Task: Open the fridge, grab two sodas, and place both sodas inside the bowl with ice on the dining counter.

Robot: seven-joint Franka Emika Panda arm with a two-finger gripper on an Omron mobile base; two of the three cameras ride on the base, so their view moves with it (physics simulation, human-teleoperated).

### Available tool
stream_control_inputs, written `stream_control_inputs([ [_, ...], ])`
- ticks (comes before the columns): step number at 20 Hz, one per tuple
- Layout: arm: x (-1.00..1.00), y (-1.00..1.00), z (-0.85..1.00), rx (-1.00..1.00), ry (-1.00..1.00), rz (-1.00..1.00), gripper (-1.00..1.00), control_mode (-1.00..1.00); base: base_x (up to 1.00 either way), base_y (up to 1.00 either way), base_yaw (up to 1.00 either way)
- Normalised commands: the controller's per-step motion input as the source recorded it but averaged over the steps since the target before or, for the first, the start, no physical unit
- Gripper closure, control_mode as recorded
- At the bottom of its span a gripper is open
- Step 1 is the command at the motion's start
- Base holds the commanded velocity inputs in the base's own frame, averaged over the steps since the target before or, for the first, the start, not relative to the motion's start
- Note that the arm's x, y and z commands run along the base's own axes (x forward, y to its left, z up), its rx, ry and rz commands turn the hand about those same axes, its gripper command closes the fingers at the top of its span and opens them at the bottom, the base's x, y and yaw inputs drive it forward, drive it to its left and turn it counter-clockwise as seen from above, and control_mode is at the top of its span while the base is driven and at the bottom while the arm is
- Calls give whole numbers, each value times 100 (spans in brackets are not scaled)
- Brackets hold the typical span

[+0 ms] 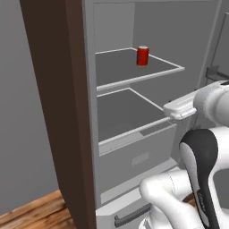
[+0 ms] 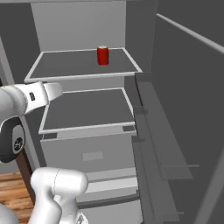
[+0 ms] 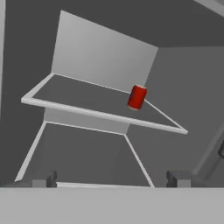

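Plainly, the tall light-grey fridge (image 2: 183, 109) stands open, its door swung off to the right, and the two-finger gripper (image 3: 113, 178) points in with its dark tips spread wide, holding nothing. It sits low, about level with the lower grey shelf (image 2: 87, 109), well short of the small red can with a silver top (image 1: 142, 56), which stands upright to the right of the middle of the upper grey shelf (image 1: 134, 67), about halfway back.

The main risk, as I judge it, is the approach: the gripper must rise and reach deep, and coming up too close could catch the upper shelf's pale front edge or nudge the can over and send it rolling. A light, slim can would tip readily if one finger touches first. The open door at the right stands well clear of the arm.

The can looks smooth, cylindrical and glossy red. No second drink appears on either shelf.
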Motion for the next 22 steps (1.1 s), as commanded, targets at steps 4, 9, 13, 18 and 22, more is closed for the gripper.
stream_control_inputs([
  [4,0,-1,0,1,-1,-4,-100,-100,0,0,0],
  [9,19,-2,7,9,-2,-4,-100,-100,0,0,0],
  [13,44,0,21,13,0,-8,-100,-100,0,0,0],
  [18,41,0,19,9,0,-5,-100,-100,0,0,0],
  [22,68,0,22,4,0,-5,-100,-100,0,0,0],
])
